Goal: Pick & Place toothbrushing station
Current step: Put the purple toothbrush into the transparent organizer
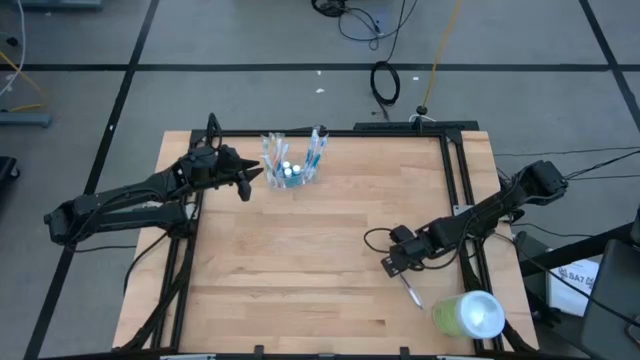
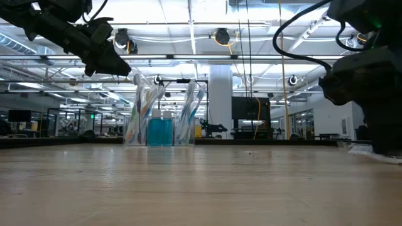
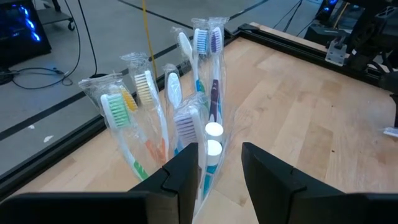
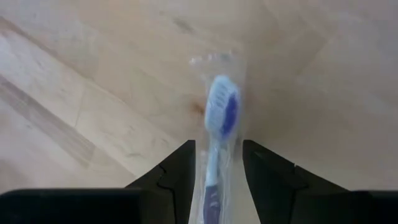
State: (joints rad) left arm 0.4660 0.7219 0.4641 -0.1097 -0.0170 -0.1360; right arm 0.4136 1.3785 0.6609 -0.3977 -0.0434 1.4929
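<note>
A small clear cup [image 1: 290, 172] stands at the far left of the wooden table. It holds several wrapped toothbrushes [image 3: 146, 93] and white-capped tubes [image 3: 213, 130]. My left gripper [image 1: 258, 177] is level with the wrappers' tops just left of the cup, and the wrapped toothbrushes stand beyond its fingertips. At the near right, my right gripper [image 1: 398, 268] points steeply down and is part open over a blue-and-white toothbrush [image 4: 221, 112] in a clear wrapper. My left gripper has nothing between its two fingers, coming nearly level from the table's left. The fingers are part open and meet no toothbrush. My right gripper has the wrapped toothbrush loose between the two part-open fingers, which come from above and lie along it. The head points away past the fingertips. Its free end [image 1: 413, 293] is low over the table toward the near edge, and I cannot tell whether it rests there.
A large lime-green cylinder [image 1: 468, 315] with a white end lies at the near right corner, close to the right gripper. Black frame rails [image 1: 460, 190] run along the table's sides. Bare wood [image 1: 300, 270] spans the middle.
</note>
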